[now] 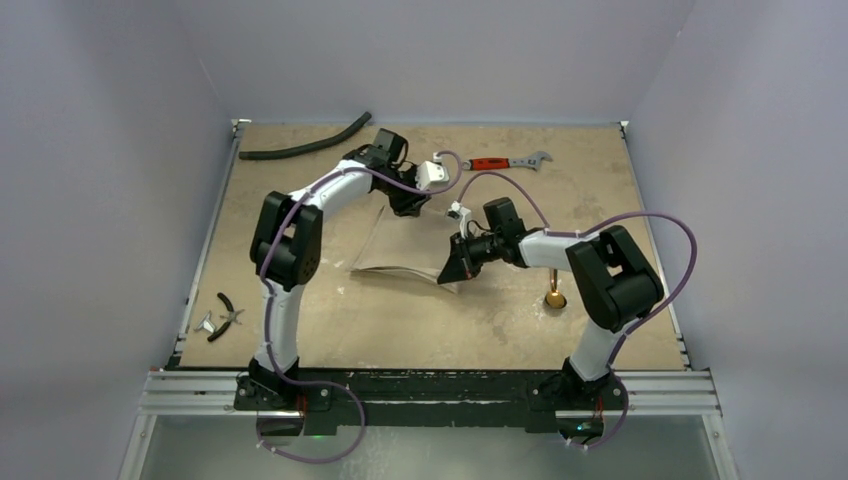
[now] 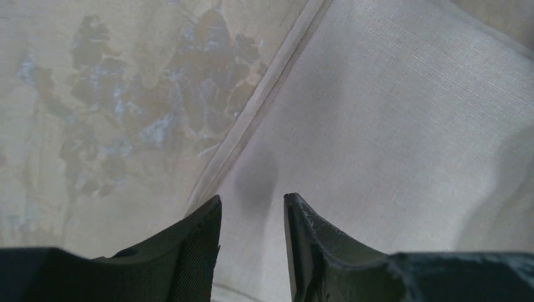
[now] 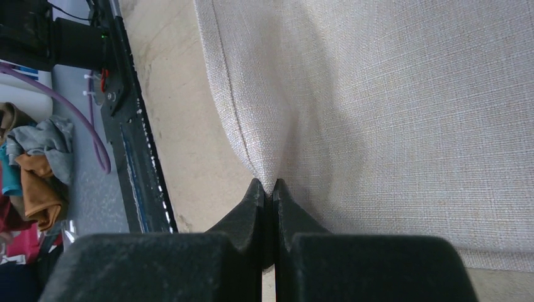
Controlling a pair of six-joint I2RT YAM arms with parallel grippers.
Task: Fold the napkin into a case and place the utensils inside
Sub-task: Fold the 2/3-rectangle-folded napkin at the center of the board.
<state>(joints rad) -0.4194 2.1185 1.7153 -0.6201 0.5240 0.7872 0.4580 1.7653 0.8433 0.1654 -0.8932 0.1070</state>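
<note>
The beige napkin (image 1: 400,245) lies in the middle of the table. My right gripper (image 1: 455,268) is shut on the napkin's near right corner; in the right wrist view the cloth (image 3: 390,113) is pinched between the closed fingertips (image 3: 272,187). My left gripper (image 1: 408,207) hovers over the napkin's far edge, jaws open with nothing between them; in the left wrist view the cloth (image 2: 390,126) and its hemmed edge lie below the gripper (image 2: 252,202). A gold utensil (image 1: 554,292) lies on the table right of the napkin, partly hidden by the right arm.
A red-handled wrench (image 1: 505,161) lies at the back right of centre. A curved black hose (image 1: 305,147) lies at the back left. Small black pliers (image 1: 229,310) and a silver piece (image 1: 207,324) lie near the front left edge. Walls enclose the table.
</note>
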